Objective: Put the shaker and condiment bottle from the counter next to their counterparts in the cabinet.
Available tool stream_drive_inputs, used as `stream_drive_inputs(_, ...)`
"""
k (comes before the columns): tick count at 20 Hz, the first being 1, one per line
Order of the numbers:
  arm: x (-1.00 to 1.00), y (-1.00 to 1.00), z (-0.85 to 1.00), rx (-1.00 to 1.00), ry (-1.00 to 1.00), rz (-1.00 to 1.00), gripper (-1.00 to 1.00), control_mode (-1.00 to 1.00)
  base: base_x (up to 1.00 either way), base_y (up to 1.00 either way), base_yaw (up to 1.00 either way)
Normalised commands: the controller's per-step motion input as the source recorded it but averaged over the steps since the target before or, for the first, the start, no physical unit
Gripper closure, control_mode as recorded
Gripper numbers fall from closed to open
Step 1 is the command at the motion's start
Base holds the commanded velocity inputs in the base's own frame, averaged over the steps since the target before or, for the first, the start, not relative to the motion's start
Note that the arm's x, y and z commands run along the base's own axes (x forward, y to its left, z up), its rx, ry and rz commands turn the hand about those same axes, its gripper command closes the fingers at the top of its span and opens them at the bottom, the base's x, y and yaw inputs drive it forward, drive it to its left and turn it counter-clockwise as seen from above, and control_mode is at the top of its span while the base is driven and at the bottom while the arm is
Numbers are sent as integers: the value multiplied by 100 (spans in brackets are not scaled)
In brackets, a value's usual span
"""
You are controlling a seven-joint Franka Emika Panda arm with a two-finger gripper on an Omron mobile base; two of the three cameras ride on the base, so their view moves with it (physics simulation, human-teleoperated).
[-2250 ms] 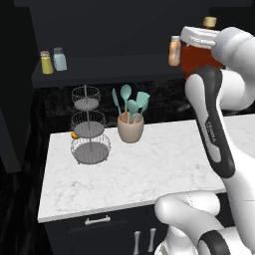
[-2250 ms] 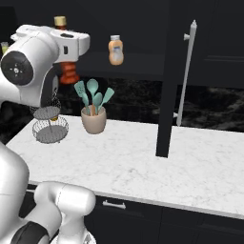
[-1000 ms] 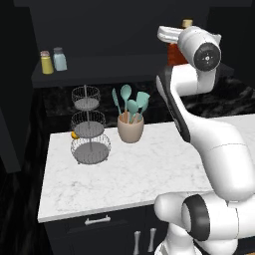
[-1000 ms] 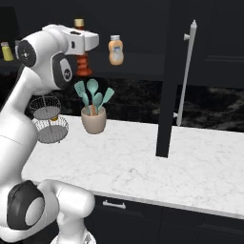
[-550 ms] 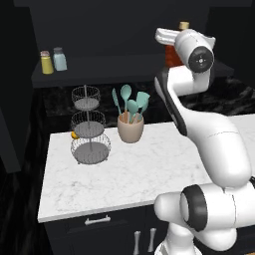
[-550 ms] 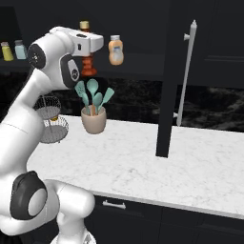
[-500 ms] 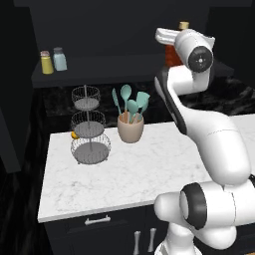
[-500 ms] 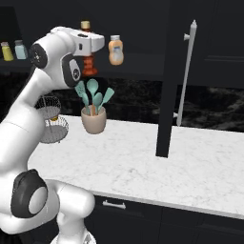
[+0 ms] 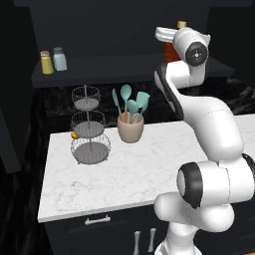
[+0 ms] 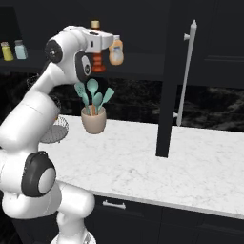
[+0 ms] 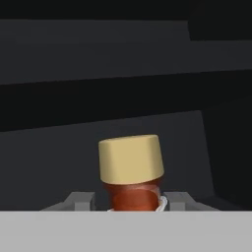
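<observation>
my gripper (image 11: pixel 133 201) is closed round the neck of the squat dark red jug-shaped condiment bottle (image 10: pixel 98 61) with the yellowish cap (image 11: pixel 131 158); in the hand view the two grey fingers (image 11: pixel 78 201) sit on either side of the red neck, just under the cap. i hold the bottle upright at the level of the long black shelf board (image 9: pixel 119 67) of the dark wall cabinet (image 10: pixel 209 33), just beside the slim orange bottle with a pale cap (image 10: pixel 116 51). whether its base touches the shelf i cannot tell. at the far end of that shelf the small pale teal-blue shaker with a grey cap (image 9: pixel 60 59) stands just beside the small yellow shaker with a silver cap (image 9: pixel 46 63). below, the white marble-look tabletop (image 9: pixel 124 174) carries a three-tier wire basket stand (image 9: pixel 87 127) and a beige crock of teal utensils (image 9: pixel 131 119).
</observation>
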Motion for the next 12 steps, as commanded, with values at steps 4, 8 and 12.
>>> stream_drive_inputs(4, 41, -2, 0, 0, 4, 0, 100, -100, 0, 0, 0)
stream_drive_inputs(8, 41, 0, 0, 0, 0, 0, 100, -100, 0, 0, 0)
stream_drive_inputs(12, 41, 0, 0, -3, 0, 0, 100, -100, 0, 0, 0)
